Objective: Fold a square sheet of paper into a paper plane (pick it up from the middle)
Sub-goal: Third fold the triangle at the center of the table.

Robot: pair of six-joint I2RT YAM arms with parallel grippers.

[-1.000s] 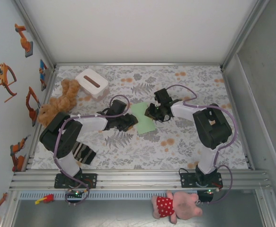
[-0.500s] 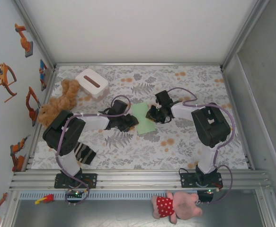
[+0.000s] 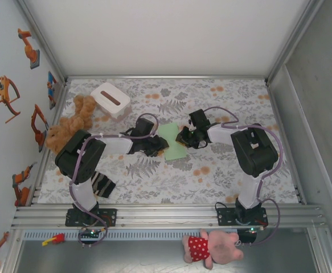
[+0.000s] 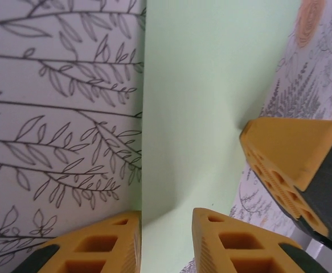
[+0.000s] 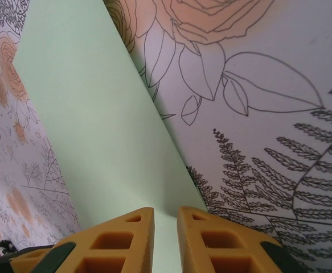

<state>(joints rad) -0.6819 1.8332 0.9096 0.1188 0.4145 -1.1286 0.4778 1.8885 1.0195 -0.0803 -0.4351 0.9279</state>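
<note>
The pale green sheet of paper [image 3: 172, 143] lies mid-table on the floral cloth, longer than it is wide from above. My left gripper [image 3: 159, 148] is at its left edge and my right gripper [image 3: 182, 137] at its right edge. In the left wrist view the paper [image 4: 200, 85] runs between my left gripper's [image 4: 167, 219] fingers; its edge is raised, and a gap remains. A right finger [image 4: 291, 165] dents the far edge. In the right wrist view my right gripper [image 5: 166, 213] stands narrowly shut with the paper's [image 5: 80, 114] edge under the right finger.
A white box [image 3: 110, 99] with a dark slot and a brown teddy bear [image 3: 72, 122] sit at the back left. A striped dark cloth [image 3: 100, 183] lies by the left arm's base. A pink plush [image 3: 211, 247] rests in front of the rail.
My left gripper has slid right up to the paper's left edge and its jaws have narrowed. The right gripper has shifted slightly and closed a little. The paper stays in place.
</note>
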